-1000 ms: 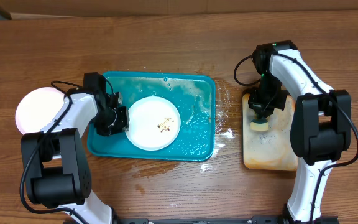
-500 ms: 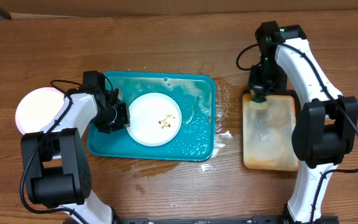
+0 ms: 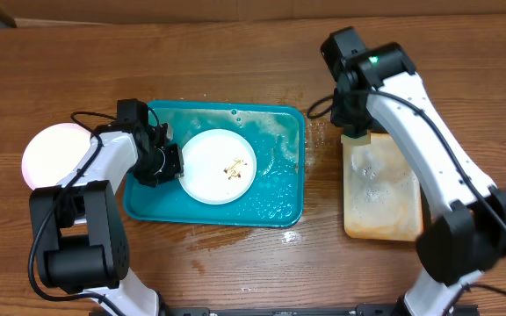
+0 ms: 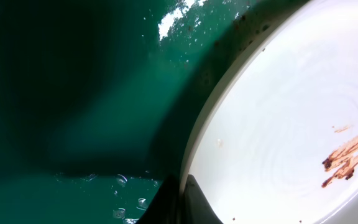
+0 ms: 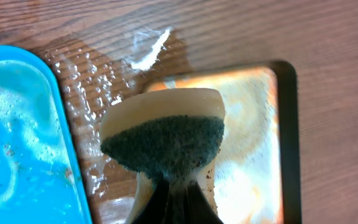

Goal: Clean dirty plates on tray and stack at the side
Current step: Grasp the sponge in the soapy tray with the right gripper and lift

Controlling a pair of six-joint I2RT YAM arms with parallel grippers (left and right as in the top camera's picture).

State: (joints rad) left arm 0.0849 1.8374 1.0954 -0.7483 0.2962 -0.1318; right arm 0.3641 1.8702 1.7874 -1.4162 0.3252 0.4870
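A white plate (image 3: pixel 220 167) with a brown smear (image 4: pixel 347 155) lies in the wet teal tray (image 3: pixel 275 189). My left gripper (image 3: pixel 172 164) is shut on that plate's left rim (image 4: pixel 194 155). Another pale plate (image 3: pixel 51 154) lies on the table at the far left, partly under the left arm. My right gripper (image 3: pixel 356 132) is shut on a sponge (image 5: pixel 166 140) with a dark green scrub face and holds it above the far-left corner of the tan tray (image 3: pixel 380 197).
Soapy water and foam cover the teal tray's floor (image 5: pixel 11 124). Water is spilled on the wooden table (image 3: pixel 316 145) between the two trays. The tan tray (image 5: pixel 260 137) has a dark rim and a wet surface.
My right arm lifted the sponge off the tan tray and carried it toward that tray's far edge. My left gripper stayed on the plate's rim.
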